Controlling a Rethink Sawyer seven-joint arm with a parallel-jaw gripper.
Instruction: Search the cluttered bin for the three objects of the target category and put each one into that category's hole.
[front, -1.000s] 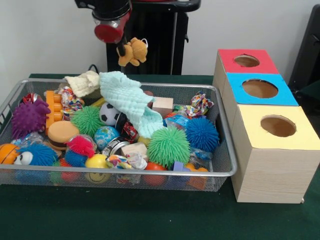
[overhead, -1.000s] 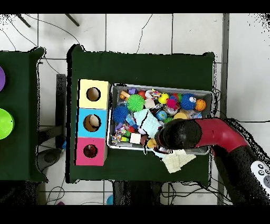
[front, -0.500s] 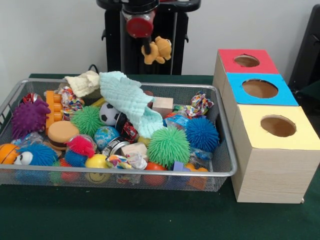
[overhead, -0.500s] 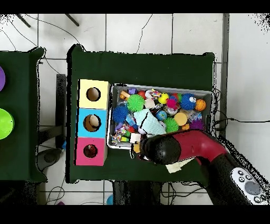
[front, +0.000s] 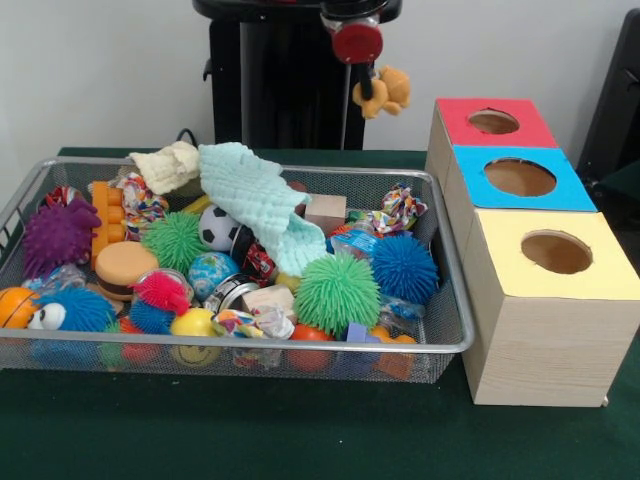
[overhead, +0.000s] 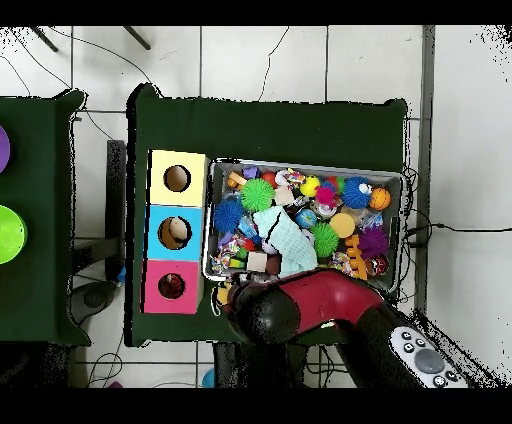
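While a wire bin (front: 445, 300) holds spiky balls, a green cloth (front: 255, 195) and other toys, three boxes (front: 540, 310) with holes stand just beside it; the gripper (front: 368, 88) clasps a small plush toy (front: 388, 90) aloft near the red box (front: 462, 125).

Red arm (overhead: 330, 300) overlaps bin (overhead: 400, 200) edge; perhaps holding toy (overhead: 222, 296).

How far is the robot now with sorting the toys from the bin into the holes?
Nothing can be confirmed as delivered; the holes' insides are not visible. In hand: the gripper carries a small orange plush toy in the air, near the edge of the mesh bin and close to the red box. Left: drop it into a hole, then search the bin again, where a teal cloth covers some toys.
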